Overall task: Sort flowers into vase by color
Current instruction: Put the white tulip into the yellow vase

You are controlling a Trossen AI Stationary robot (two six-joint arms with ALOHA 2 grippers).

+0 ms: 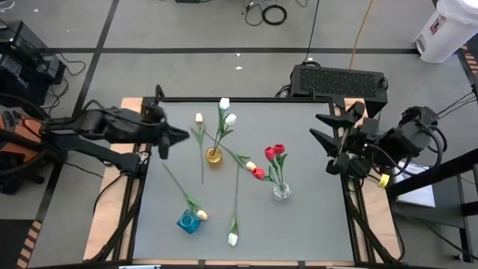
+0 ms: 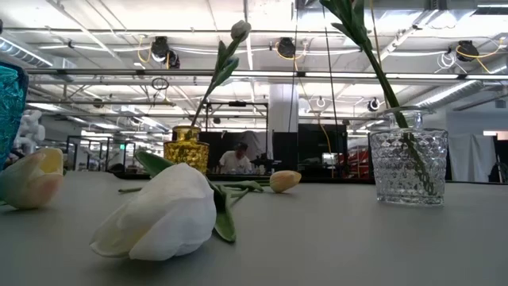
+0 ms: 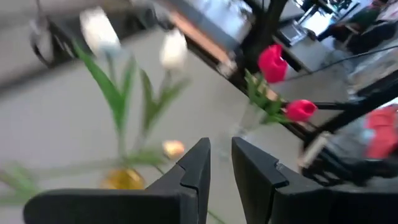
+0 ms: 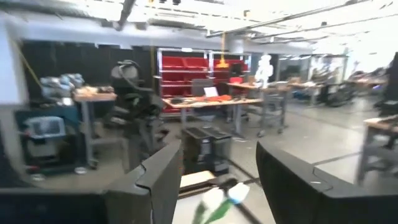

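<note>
Right up close in the low view we've got a white tulip head [image 2: 163, 222] lying flat on the grey table [image 1: 299, 217], w/ a pale yellow one [image 2: 32, 179] just beside the blue vase [image 1: 188, 222] at the near-left corner. Mid-table, the gold vase [image 1: 214, 157] holds two white tulips [image 1: 225, 112] upright, and the clear glass vase [image 1: 281, 191] holds three red tulips [image 1: 275, 153]. A pale yellow head [image 2: 285, 180] lies on the surface between those two vases; one more yellow tulip [image 1: 199, 118] lies left of the gold vase.

We see the left gripper [image 1: 175, 137] hanging over the table's left edge, fingers a narrow gap apart, nothing between them. Right gripper [image 1: 323, 128] sits at the right edge, well apart from the flowers, fingers spread wide and empty.

Beyond the far edge a black box [image 1: 340, 80] sits on the floor, w/ cables [image 1: 274, 13] farther back. Behind the table, the room is a workshop: red shelving [image 4: 202, 71], benches, ceiling lights, and a person [image 2: 236, 161] seated far off.
</note>
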